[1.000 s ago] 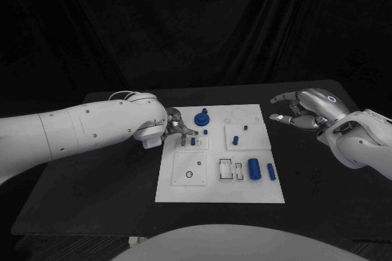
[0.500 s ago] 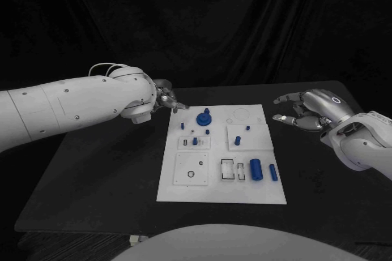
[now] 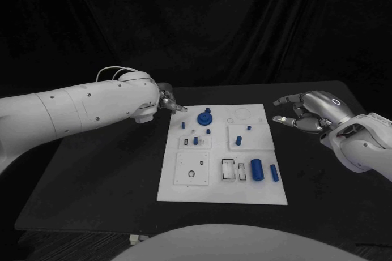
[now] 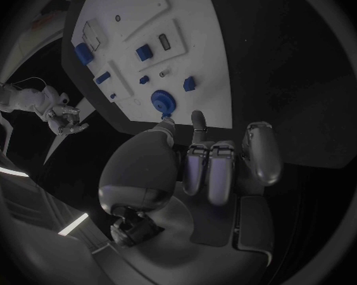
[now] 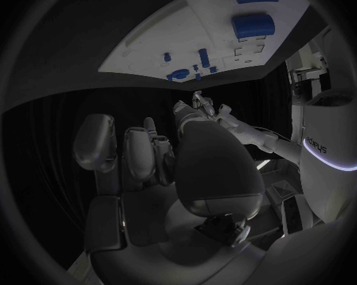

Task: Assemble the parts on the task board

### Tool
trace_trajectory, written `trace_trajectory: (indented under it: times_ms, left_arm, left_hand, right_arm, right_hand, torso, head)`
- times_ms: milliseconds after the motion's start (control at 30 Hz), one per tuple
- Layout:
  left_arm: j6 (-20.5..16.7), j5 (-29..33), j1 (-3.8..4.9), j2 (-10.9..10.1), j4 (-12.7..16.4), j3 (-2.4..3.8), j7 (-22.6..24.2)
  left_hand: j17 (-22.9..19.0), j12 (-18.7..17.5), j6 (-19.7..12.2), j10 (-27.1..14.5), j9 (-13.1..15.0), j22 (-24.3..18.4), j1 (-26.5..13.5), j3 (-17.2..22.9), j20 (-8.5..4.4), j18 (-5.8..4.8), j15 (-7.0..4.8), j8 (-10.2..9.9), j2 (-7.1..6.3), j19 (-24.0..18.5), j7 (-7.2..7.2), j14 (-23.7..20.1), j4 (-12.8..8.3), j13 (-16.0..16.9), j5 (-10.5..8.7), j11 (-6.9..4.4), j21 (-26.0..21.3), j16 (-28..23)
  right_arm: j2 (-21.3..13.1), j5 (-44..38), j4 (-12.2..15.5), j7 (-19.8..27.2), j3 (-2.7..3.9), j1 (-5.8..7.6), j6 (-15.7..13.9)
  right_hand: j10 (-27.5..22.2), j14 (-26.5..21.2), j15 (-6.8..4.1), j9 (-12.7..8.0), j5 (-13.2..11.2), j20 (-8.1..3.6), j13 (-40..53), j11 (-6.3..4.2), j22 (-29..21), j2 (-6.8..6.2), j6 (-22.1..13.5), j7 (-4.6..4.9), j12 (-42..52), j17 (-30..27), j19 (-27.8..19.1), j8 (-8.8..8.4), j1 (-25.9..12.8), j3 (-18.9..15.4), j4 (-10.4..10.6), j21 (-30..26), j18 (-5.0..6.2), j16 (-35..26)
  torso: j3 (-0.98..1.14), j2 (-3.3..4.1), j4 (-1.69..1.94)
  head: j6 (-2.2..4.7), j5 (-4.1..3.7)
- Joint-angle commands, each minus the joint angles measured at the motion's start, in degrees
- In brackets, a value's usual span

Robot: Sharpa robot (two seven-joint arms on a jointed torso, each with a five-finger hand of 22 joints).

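Note:
The white task board (image 3: 258,191) lies mid-table. On it stand a blue round part with a knob (image 3: 204,119), several small blue pegs such as one in a left-side plate (image 3: 196,140) and one right of centre (image 3: 238,140), and two blue cylinders (image 3: 256,169) lying side by side. My left hand (image 3: 168,102) hovers just off the board's far left corner, holding nothing; in the left wrist view the hand (image 4: 214,164) sits beside the round part (image 4: 161,100). My right hand (image 3: 306,112) floats right of the board, fingers apart and empty.
The black table (image 3: 98,182) runs wide on both sides of the board. My left forearm (image 3: 73,114) stretches over the table's left half. Empty slots (image 3: 227,169) and a plate with a hole (image 3: 190,173) sit on the board's near half.
My left hand moved away from the small peg in the left-side plate and drew back to the left, off the board. The peg stays standing. The right hand barely shifted.

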Motion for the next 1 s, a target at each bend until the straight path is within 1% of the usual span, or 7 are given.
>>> trace_trajectory:
  times_ms: [33, 200, 267, 333, 467, 633, 1000]
  left_arm:
    - [1.32, -0.89, -0.58, 0.85, -1.2, 0.07, 2.16]
    - [1.89, -0.9, -1.58, 2.28, -3.04, 0.07, 2.8]
    - [2.0, -0.91, -1.86, 2.62, -3.45, 0.07, 2.95]
    - [2.25, -0.91, -2.23, 3.07, -3.97, 0.07, 3.11]
    - [2.6, -0.91, -2.69, 3.52, -4.48, 0.07, 3.27]
    - [3.09, -0.91, -3.1, 3.84, -4.79, 0.07, 3.3]
    - [4.02, -0.91, -3.75, 4.21, -5.21, 0.08, 2.91]
  left_hand:
    - [15.1, 0.17, -0.16, 5.97, -0.06, -0.09, 0.27, -0.28, -0.09, 0.11, 0.51, -0.2, 0.13, -0.45, 0.08, 6.05, -0.08, 15.04, -0.12, 0.38, -0.37, 0.15]
    - [15.1, 0.17, -0.2, 5.97, -0.2, -0.22, 0.23, -0.36, -0.01, 0.15, 0.6, -0.48, 0.34, -0.61, 0.17, 6.05, 0.0, 15.04, -0.1, 0.47, -0.56, 0.15]
    - [15.1, 0.17, -0.21, 5.97, -0.24, -0.27, 0.17, -0.41, 0.01, 0.17, 0.62, -0.56, 0.38, -0.67, 0.19, 6.05, 0.04, 15.04, -0.11, 0.5, -0.62, 0.15]
    - [15.1, 0.17, -0.2, 5.97, -0.29, -0.31, 0.13, -0.45, 0.04, 0.18, 0.65, -0.65, 0.44, -0.71, 0.22, 6.05, 0.08, 15.04, -0.1, 0.52, -0.68, 0.15]
    - [15.1, 0.17, -0.17, 5.97, -0.33, -0.3, 0.09, -0.47, 0.06, 0.18, 0.68, -0.72, 0.53, -0.73, 0.24, 6.05, 0.11, 15.04, -0.08, 0.55, -0.69, 0.15]
    - [15.1, 0.17, -0.03, 5.97, -0.41, -0.37, 0.09, -0.48, 0.12, 0.21, 0.73, -0.84, 0.74, -0.83, 0.25, 6.05, 0.1, 15.04, 0.0, 0.59, -0.81, 0.15]
    - [15.1, 0.17, 0.49, 5.97, -0.58, -0.44, 0.39, -0.34, 0.24, 0.26, 0.81, -1.11, 1.4, -1.01, 0.22, 6.05, -0.07, 15.04, 0.42, 0.62, -1.04, 0.15]
  right_arm:
    - [-0.08, 0.06, 0.22, 0.13, 0.04, -0.17, 0.18]
    - [-0.11, 0.06, 0.28, 0.19, 0.04, -0.2, 0.14]
    - [-0.11, 0.06, 0.29, 0.2, 0.04, -0.21, 0.14]
    - [-0.13, 0.06, 0.29, 0.2, 0.04, -0.21, 0.15]
    - [-0.12, 0.06, 0.29, 0.22, 0.04, -0.21, 0.11]
    - [-0.1, 0.06, 0.26, 0.22, 0.04, -0.22, 0.1]
    - [0.01, 0.06, 0.14, 0.24, 0.04, -0.23, 0.16]
  right_hand:
    - [-0.04, 1.92, 0.55, -0.08, 0.34, 0.25, 3.19, 0.19, 8.07, 0.25, 0.36, -0.13, -0.15, 0.05, 0.08, 0.21, -0.09, -0.11, -0.1, -0.25, 0.32, -0.13]
    - [-0.04, 1.92, 0.55, -0.08, 0.34, 0.25, 3.19, 0.19, 8.07, 0.25, 0.36, -0.13, -0.15, 0.05, 0.08, 0.21, -0.09, -0.11, -0.1, -0.25, 0.32, -0.13]
    - [-0.04, 1.92, 0.55, -0.08, 0.34, 0.25, 3.19, 0.19, 8.07, 0.25, 0.36, -0.13, -0.15, 0.05, 0.08, 0.21, -0.09, -0.11, -0.1, -0.25, 0.32, -0.13]
    - [-0.04, 1.92, 0.55, -0.08, 0.34, 0.25, 3.19, 0.19, 8.07, 0.25, 0.36, -0.13, -0.15, 0.05, 0.08, 0.21, -0.09, -0.11, -0.1, -0.25, 0.32, -0.13]
    - [-0.03, 1.92, 0.57, -0.13, 0.5, 0.27, 3.17, 0.21, 8.1, 0.3, 0.46, -0.1, -0.17, 0.04, 0.11, 0.21, 0.02, -0.07, -0.17, -0.18, 0.3, -0.14]
    - [-0.03, 1.92, 0.57, -0.13, 0.5, 0.27, 3.17, 0.21, 8.1, 0.3, 0.46, -0.1, -0.17, 0.04, 0.11, 0.21, 0.02, -0.07, -0.17, -0.18, 0.3, -0.14]
    - [-0.02, 1.92, 0.58, -0.15, 0.54, 0.27, 3.18, 0.22, 8.08, 0.31, 0.5, -0.09, -0.16, 0.02, 0.09, 0.21, 0.03, -0.07, -0.18, -0.26, 0.31, -0.15]
  torso:
    - [-0.19, 0.07, -0.08]
    - [-0.36, 0.2, -0.02]
    - [-0.39, 0.25, 0.01]
    - [-0.33, 0.26, 0.0]
    - [-0.22, 0.2, -0.14]
    - [-0.16, 0.1, -0.19]
    - [-0.18, 0.0, -0.11]
  head:
    - [0.01, -0.11]
    - [0.01, -0.23]
    - [0.01, -0.25]
    - [0.01, -0.3]
    - [0.01, -0.19]
    - [0.01, -0.12]
    - [0.01, -0.14]
